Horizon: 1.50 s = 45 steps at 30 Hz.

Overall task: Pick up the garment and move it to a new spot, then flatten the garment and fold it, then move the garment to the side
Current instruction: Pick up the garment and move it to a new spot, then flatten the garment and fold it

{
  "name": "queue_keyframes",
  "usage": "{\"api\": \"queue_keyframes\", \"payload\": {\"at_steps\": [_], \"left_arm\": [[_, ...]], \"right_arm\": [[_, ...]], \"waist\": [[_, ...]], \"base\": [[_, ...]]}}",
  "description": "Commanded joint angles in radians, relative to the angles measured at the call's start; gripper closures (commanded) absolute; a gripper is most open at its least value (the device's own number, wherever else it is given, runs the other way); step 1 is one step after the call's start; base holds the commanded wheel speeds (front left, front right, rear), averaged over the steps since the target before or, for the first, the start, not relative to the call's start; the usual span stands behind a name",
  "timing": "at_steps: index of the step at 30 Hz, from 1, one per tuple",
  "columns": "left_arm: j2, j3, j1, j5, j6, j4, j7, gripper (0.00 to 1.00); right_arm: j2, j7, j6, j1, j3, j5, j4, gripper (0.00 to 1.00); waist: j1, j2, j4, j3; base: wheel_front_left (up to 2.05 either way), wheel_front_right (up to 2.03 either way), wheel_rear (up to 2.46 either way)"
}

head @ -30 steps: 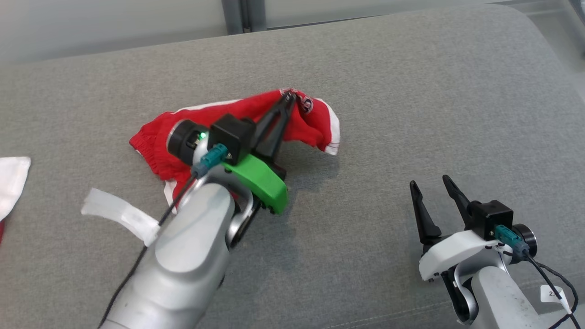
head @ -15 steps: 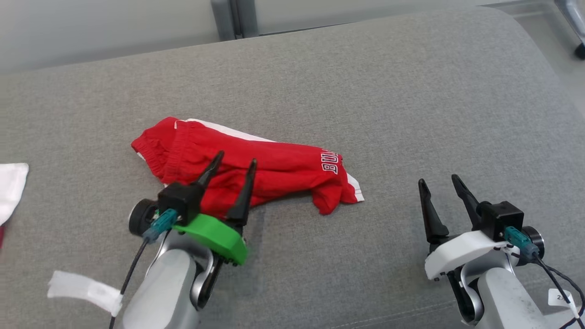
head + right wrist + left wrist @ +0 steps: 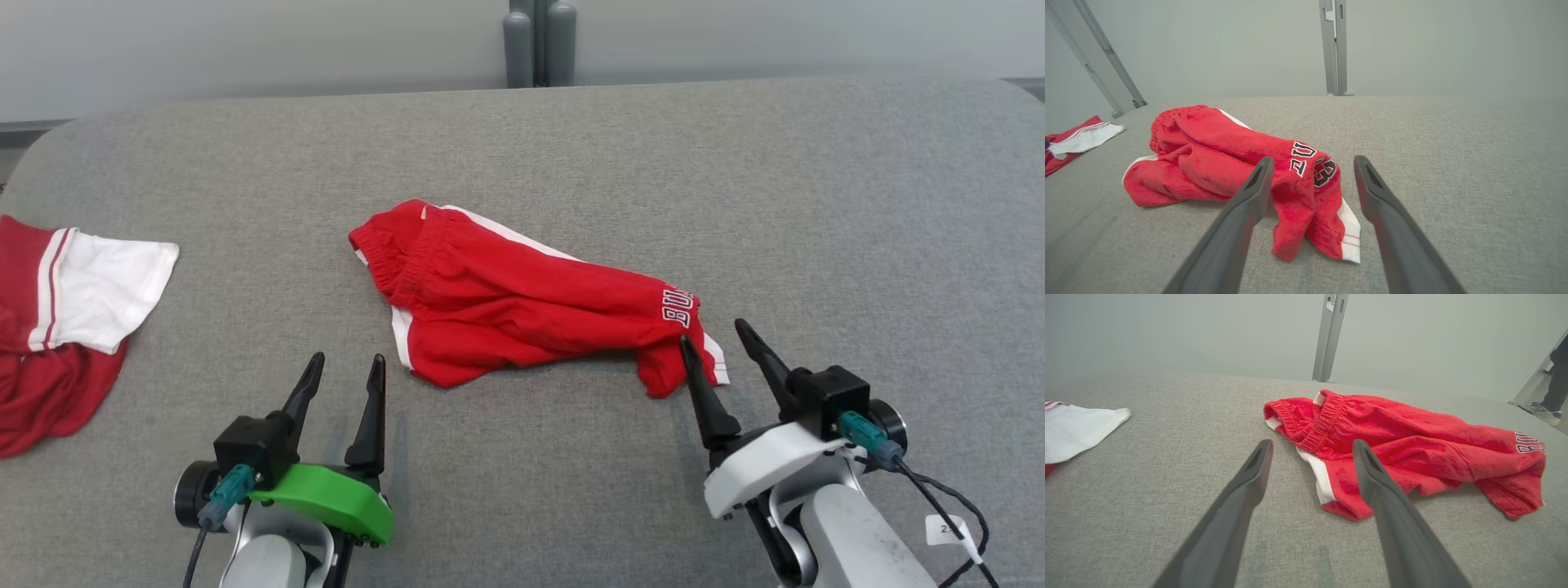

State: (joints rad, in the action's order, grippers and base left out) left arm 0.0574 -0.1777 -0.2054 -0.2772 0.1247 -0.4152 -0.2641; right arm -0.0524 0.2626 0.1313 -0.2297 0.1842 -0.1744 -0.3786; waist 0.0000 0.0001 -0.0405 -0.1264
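The garment (image 3: pixel 522 302) is a pair of red shorts with white side stripes and lettering, lying crumpled in the middle of the grey cushion (image 3: pixel 571 147). Its waistband end (image 3: pixel 1306 420) faces the left arm; its lettered leg end (image 3: pixel 1310 179) faces the right arm. My left gripper (image 3: pixel 347 363) is open and empty, just short of the garment's near-left corner. My right gripper (image 3: pixel 714 335) is open too, its left fingertip (image 3: pixel 686 347) at the leg hem, nothing held. In the wrist views the left gripper (image 3: pixel 1310 445) and right gripper (image 3: pixel 1310 161) each point at the cloth.
A second red and white garment (image 3: pixel 57 310) lies at the cushion's left edge, also seen as white cloth (image 3: pixel 1073 426) in the left wrist view. A grey post (image 3: pixel 539 41) stands behind the cushion. A person's leg and shoe (image 3: pixel 1549 404) show far right.
The left gripper opened and let go of the garment, then pulled back toward me. The garment now lies spread on the cushion. The head camera also shifted, bringing the left-hand clothing into view.
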Motion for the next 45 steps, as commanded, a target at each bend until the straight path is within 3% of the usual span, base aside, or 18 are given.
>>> {"api": "queue_keyframes", "payload": {"at_steps": [1,7,14,28,45], "left_arm": [[-0.001,-0.001,0.021,0.015,0.006,0.007,-0.001,0.00],[-0.006,0.009,0.066,0.020,0.007,0.020,-0.001,0.00],[-0.006,-0.021,0.084,-0.008,0.007,0.006,-0.001,0.00],[-0.006,-0.066,0.066,-0.059,0.007,0.000,-0.001,0.00],[-0.006,-0.108,0.059,-0.074,0.007,0.006,-0.001,0.00]], "right_arm": [[-0.001,0.003,-0.001,-0.009,0.018,-0.012,-0.001,0.00],[-0.006,0.003,-0.001,-0.084,0.137,-0.004,-0.060,0.00],[-0.004,0.003,-0.001,-0.141,0.186,-0.002,-0.189,0.00],[-0.007,0.003,-0.001,-0.131,0.287,-0.047,-0.306,0.00],[-0.007,0.003,-0.001,-0.178,0.114,-0.062,-0.373,0.00]], "waist": [[0.0000,-0.0001,-0.041,0.015],[0.0000,-0.0001,-0.104,0.018],[0.0000,-0.0001,-0.162,0.016],[0.0000,-0.0001,-0.226,-0.013],[0.0000,-0.0001,-0.364,-0.035]], "base": [[0.00,0.00,0.00],[0.00,0.00,0.00],[0.00,0.00,0.00],[0.00,0.00,0.00],[0.00,0.00,0.00]]}}
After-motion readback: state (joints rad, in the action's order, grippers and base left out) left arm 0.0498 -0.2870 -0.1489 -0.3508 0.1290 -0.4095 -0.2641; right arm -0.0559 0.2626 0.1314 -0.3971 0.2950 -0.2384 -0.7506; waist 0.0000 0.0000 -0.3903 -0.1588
